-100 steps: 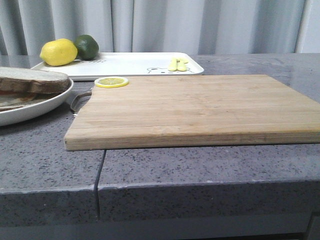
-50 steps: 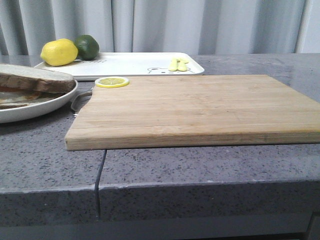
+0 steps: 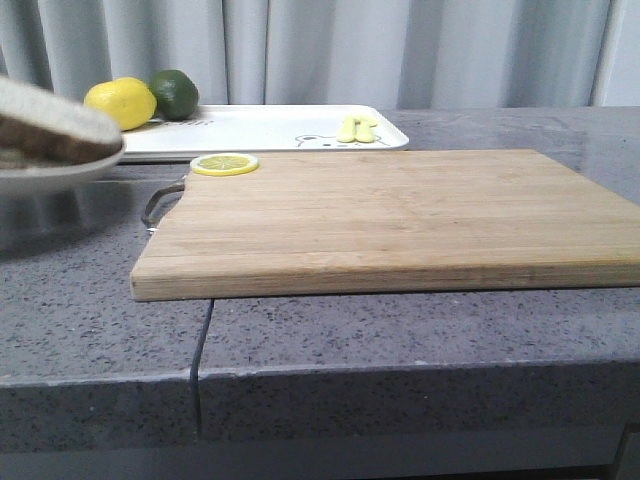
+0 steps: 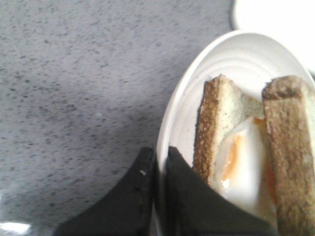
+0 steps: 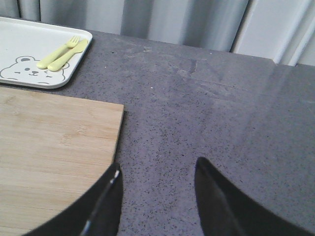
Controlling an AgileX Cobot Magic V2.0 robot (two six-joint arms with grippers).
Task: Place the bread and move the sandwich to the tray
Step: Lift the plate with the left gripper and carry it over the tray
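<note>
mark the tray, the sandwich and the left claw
tray (image 3: 260, 128): front view, bare middle of its white surface.
sandwich (image 4: 209, 128): left wrist view, brown crust of the lower slice.
left claw (image 4: 160, 169): left wrist view, fingertips clamping the plate rim.

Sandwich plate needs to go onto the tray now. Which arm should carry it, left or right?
Left. The left gripper is already clamped on the rim of the sandwich plate, which is lifted off the counter in the front view, near the tray. The right gripper hangs open and empty over the counter's far side.
</note>
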